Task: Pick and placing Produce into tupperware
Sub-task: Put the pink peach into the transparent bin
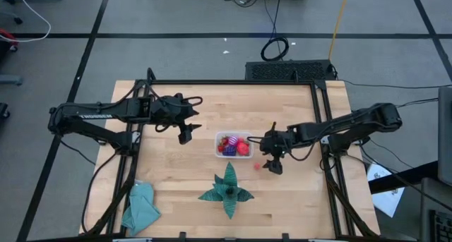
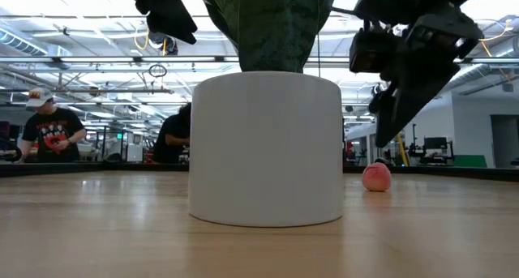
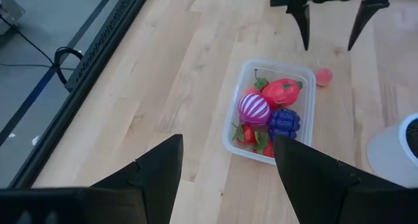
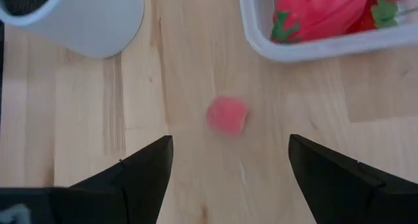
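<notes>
Your landmark is the tupperware [image 1: 234, 144], a clear tub sitting near the middle of the wooden table [image 1: 183, 185]. It already holds most of the produce: a red strawberry-like fruit [image 3: 282, 92], a striped magenta ball [image 3: 254, 108], a purple grape cluster [image 3: 283, 122] and smaller red pieces beneath them.

One piece is left out. A small pink fruit [image 4: 226, 115] lies on the bare wood just beside the tub's right-hand corner, apart from it and not touching.

Your right gripper [image 1: 272, 164] hangs over that pink fruit, just to the right of the tub, its fingers spread wide with nothing between them. In the right wrist view the fruit lies ahead of the two fingers, not yet between them.

Your left gripper [image 1: 185, 134] waits to the left of the tub, well clear of it, also spread and holding nothing.

A white pot with a dark-green leafy plant [image 1: 227, 189] stands near the tub, on the front side. A teal cloth [image 1: 141, 207] lies far off toward the front left corner.

By the look of it, the job is nearly finished: one fruit to grasp, lift and drop in.
</notes>
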You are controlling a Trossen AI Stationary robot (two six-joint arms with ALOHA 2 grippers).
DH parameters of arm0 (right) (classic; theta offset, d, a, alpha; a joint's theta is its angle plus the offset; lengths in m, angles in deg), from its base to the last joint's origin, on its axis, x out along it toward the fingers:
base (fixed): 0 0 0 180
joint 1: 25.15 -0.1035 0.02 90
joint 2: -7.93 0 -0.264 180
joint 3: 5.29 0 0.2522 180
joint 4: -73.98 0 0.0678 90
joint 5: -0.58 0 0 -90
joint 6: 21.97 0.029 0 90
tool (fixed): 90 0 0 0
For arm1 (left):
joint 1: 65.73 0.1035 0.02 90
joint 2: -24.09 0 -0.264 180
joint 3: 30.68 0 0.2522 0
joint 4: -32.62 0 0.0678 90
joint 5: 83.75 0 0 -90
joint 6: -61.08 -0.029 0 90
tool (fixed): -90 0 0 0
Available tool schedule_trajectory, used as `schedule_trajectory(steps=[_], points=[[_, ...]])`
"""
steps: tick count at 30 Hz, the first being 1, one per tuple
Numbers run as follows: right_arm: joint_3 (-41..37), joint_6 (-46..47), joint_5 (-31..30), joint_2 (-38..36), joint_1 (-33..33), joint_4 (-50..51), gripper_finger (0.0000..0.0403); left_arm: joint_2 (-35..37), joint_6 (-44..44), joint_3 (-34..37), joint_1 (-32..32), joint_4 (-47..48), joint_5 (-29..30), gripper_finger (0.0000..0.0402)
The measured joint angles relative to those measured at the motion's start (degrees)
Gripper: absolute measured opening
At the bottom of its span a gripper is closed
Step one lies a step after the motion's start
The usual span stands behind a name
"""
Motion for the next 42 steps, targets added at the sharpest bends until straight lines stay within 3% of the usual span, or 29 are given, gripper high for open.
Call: schedule_trajectory(steps=[18, 42], points=[[-1.3, 0.2, -0.1, 8.5, 0.0, -7.9, 0.0281, 0.0, -2.5, 0.0, -0.2, 0.1, 0.1, 0.0244], [-1.2, 1.2, 0.0, 10.6, 0.0, -11.3, 0.0281, 0.0, -2.6, 0.0, -0.2, 0.5, 0.1, 0.0244]])
